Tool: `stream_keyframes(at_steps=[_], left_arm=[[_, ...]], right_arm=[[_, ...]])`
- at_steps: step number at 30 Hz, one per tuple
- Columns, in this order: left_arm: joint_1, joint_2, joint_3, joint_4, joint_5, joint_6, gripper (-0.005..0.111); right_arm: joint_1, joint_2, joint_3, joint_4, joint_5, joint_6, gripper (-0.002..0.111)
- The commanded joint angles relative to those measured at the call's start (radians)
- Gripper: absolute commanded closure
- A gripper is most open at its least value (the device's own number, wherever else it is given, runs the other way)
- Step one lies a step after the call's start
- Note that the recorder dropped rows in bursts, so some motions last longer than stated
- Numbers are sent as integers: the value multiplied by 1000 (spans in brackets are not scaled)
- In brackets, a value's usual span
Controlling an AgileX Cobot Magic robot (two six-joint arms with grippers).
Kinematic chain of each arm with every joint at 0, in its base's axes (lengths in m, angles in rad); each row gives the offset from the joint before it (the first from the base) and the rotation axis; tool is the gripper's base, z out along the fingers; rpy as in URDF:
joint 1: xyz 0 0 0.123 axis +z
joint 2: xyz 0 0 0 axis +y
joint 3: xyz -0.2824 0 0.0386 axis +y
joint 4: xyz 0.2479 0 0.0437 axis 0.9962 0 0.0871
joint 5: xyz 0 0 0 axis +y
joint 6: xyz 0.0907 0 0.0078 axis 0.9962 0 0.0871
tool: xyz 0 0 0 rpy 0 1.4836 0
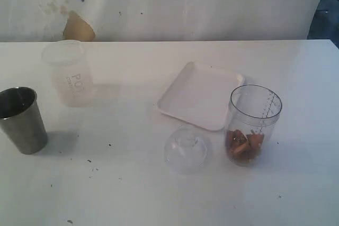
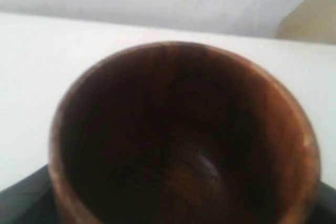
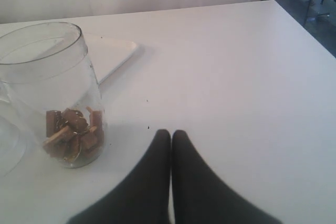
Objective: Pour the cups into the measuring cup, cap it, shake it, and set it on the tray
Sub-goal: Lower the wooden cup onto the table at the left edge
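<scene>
- While the right pincer (image 3: 171,140) hangs clenched on nothing, its tips pressed together well above the counter (image 3: 252,77), the measuring cup (image 3: 52,93) stands near it. The cup is off to one side and clear of the tips, with the tray (image 3: 113,51) beyond it.
- On the other arm, the left pincer (image 2: 170,205) looks clasped round the small wood cup (image 2: 178,129), with dark fingers (image 2: 21,200) flanking its lower wall. The cup fills that view and looks empty inside.
- To my eye the measuring cup is thin clear plastic, so it is probably light, smooth and a little springy. A gentle hold round the bare wall, above the brown pieces (image 1: 244,144) and below the rim, seems safest.
- As for the steel tumbler (image 1: 21,120), it is stiff, slick and tapered, and likely to slide through a loose grip, so mid-height suits it.
- Beside it the frosted cup (image 1: 69,75) looks soft-walled and light, and what it holds I cannot tell.
- To the left of the measuring cup, just beside it, lies the dome lid (image 1: 188,149). It looks slippery and easily cracked.
- Counted: three cups, one measuring cup, one lid, one tray and two pincers. The pieces are too jumbled to number.
</scene>
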Motion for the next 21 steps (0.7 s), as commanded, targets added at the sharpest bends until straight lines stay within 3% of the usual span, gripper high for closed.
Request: stream_keyframes(at_steps=[1, 4, 5, 7, 12, 16, 21], left_arm=[[67, 114, 0, 42, -65, -63, 107], [97, 187, 0, 170, -138, -186, 107], [111, 234, 0, 338, -214, -299, 107], [114, 291, -6, 496, -342, -364, 107], [80, 322, -60, 611, -307, -365, 107], [62, 322, -64, 680, -498, -436, 107], [-2, 322, -64, 686, -501, -429, 107]], right_arm=[[5, -5, 1, 0, -2, 1, 108], [5, -5, 1, 0, -2, 1, 108], [5, -5, 1, 0, -2, 1, 108], [5, -5, 1, 0, -2, 1, 108], [5, -5, 1, 0, -2, 1, 108], [5, -5, 1, 0, -2, 1, 108], [5, -5, 1, 0, -2, 1, 108]])
